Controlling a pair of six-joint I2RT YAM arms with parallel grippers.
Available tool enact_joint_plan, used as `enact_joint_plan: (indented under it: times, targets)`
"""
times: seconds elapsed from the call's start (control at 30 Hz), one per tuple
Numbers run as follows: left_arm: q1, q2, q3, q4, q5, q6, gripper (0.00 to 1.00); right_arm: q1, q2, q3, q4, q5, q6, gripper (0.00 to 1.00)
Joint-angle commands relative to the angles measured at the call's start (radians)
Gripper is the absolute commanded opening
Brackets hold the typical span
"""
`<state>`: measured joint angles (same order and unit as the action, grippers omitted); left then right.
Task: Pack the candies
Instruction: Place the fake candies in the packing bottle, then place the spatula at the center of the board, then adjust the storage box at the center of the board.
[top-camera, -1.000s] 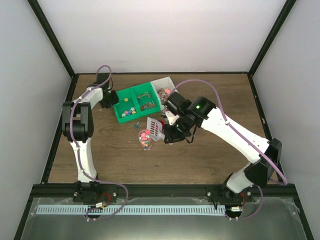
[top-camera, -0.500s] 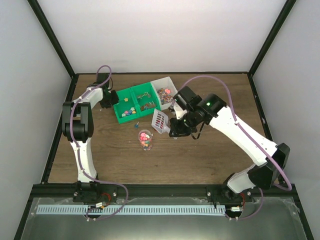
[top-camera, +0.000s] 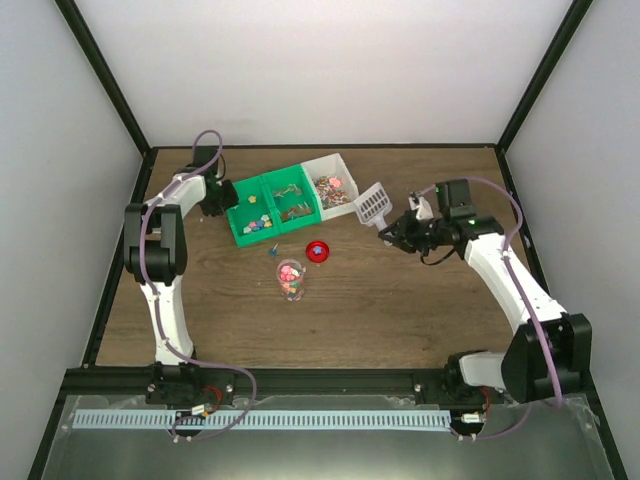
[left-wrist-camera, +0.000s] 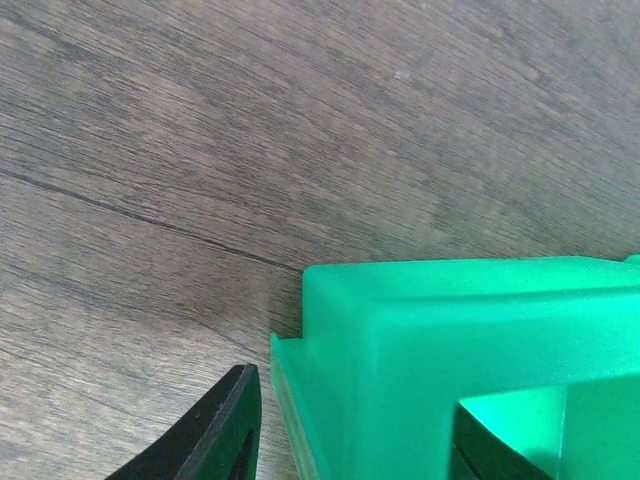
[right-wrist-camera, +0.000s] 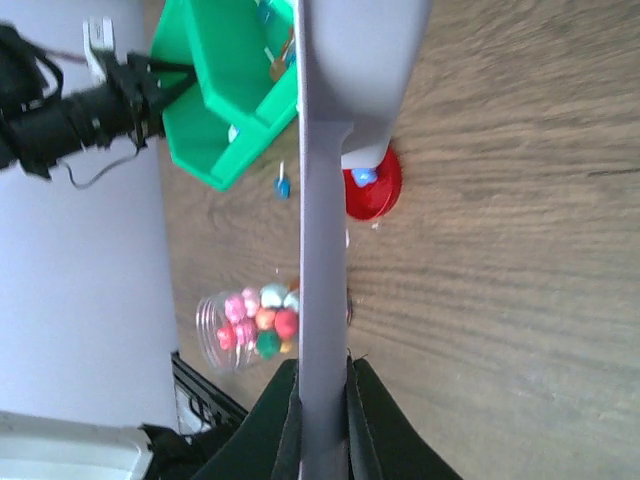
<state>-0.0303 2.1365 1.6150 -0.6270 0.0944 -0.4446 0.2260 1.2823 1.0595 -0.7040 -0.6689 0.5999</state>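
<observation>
Mixed-colour candies fill a small clear jar at mid-table; the jar also shows in the right wrist view. More candies lie in a white bin. My right gripper is shut on the handle of a grey scoop, held just right of the white bin; the right wrist view shows the handle between my fingers. My left gripper straddles the left wall of the green bin; one finger stands a little apart from the wall.
A round red lid lies right of the jar, also in the right wrist view. A loose blue push pin lies in front of the green bin. The green bin holds small items in two compartments.
My right arm has swung the scoop from beside the jar up and to the right, to beside the white bin. The red lid is now uncovered. The left arm has not moved.
</observation>
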Motion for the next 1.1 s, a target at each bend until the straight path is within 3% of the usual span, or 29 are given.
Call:
enact_joint_plan:
  times: [0.0,0.33,0.47,0.9,1.07]
  targets:
    - [0.003,-0.056,-0.006,-0.004,0.025,-0.012,0.38,-0.11,0.032,-0.129,0.387,-0.23,0.094,0.01]
    - [-0.005,-0.088,-0.012,-0.013,0.026,-0.011,0.41,-0.143,0.317,-0.26,0.874,-0.329,0.27,0.01]
    - [-0.005,-0.099,-0.019,-0.015,0.028,-0.009,0.41,-0.143,0.406,-0.277,0.97,-0.334,0.308,0.01]
    - [-0.005,-0.107,-0.024,-0.009,0.031,-0.004,0.41,-0.148,0.436,-0.535,1.314,-0.342,0.465,0.01]
    - [-0.006,-0.093,-0.027,-0.017,0.024,-0.001,0.41,-0.158,0.428,-0.594,1.357,-0.328,0.471,0.01]
